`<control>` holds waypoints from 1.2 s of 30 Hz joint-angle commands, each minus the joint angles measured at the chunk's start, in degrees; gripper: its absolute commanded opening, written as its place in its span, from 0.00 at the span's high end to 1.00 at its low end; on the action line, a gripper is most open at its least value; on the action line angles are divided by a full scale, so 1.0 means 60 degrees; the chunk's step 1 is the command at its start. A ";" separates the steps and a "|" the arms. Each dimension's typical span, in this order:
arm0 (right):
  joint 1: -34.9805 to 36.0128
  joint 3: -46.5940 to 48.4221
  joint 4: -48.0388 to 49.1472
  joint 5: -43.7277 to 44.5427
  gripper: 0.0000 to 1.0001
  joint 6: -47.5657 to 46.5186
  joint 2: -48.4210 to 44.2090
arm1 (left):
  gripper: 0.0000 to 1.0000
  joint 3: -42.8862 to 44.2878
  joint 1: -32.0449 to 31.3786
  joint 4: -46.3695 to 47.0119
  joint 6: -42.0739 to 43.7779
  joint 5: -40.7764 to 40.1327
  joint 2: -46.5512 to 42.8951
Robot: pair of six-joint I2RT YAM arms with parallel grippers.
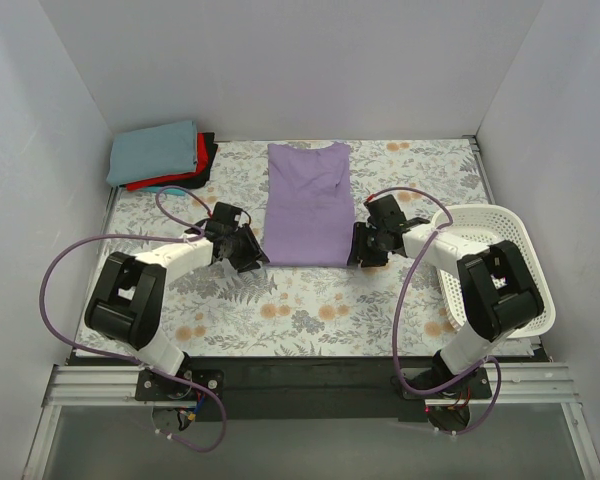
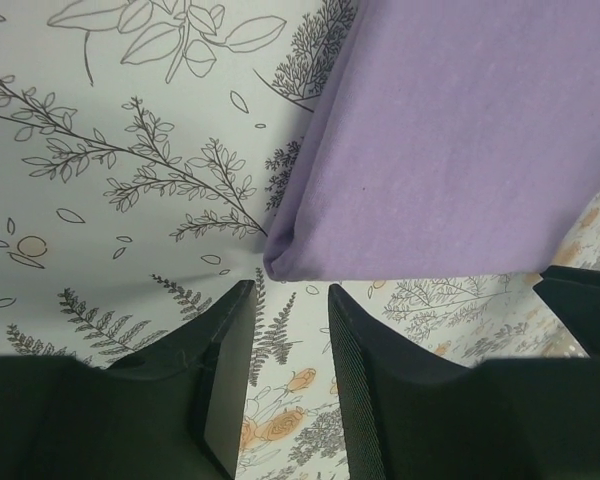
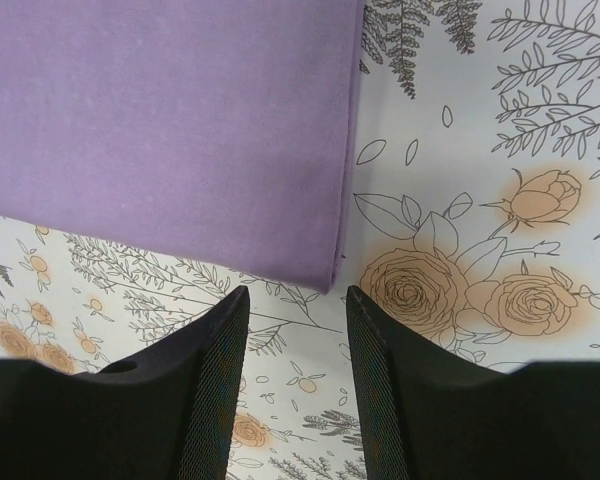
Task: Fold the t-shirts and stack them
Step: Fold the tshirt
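The lavender-purple t-shirt lies flat in the table's middle, sides folded in to a long strip, collar at the far end. My left gripper is open and empty just short of its near left corner. My right gripper is open and empty just short of its near right corner. A stack of folded shirts sits at the far left: grey-blue on top, then red and black. A teal one shows at the bottom edge.
A white mesh basket stands at the right edge, beside the right arm. The table carries a floral cloth. White walls close in the back and both sides.
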 commanded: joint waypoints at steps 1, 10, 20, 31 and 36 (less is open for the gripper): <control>-0.0001 0.0144 0.0075 0.0110 0.49 0.0041 -0.0063 | 0.66 0.0432 -0.0035 -0.0331 -0.0087 -0.0464 -0.0047; -0.0001 0.0217 0.0090 0.0432 0.49 -0.0032 0.0245 | 0.61 0.0462 -0.0035 0.0064 -0.0161 -0.0610 0.0423; -0.0001 0.0276 0.0046 0.0388 0.49 0.0012 -0.0033 | 0.69 0.0477 -0.0021 -0.0155 -0.0176 -0.0874 0.0730; -0.0001 0.0452 0.0046 0.0579 0.50 0.0129 0.0157 | 0.75 0.0594 -0.0064 -0.0449 -0.0147 -0.1080 0.1199; -0.0015 0.0452 0.0163 0.0623 0.49 0.0246 0.0070 | 0.79 0.0711 -0.0211 -0.0668 -0.0103 -0.1270 0.1404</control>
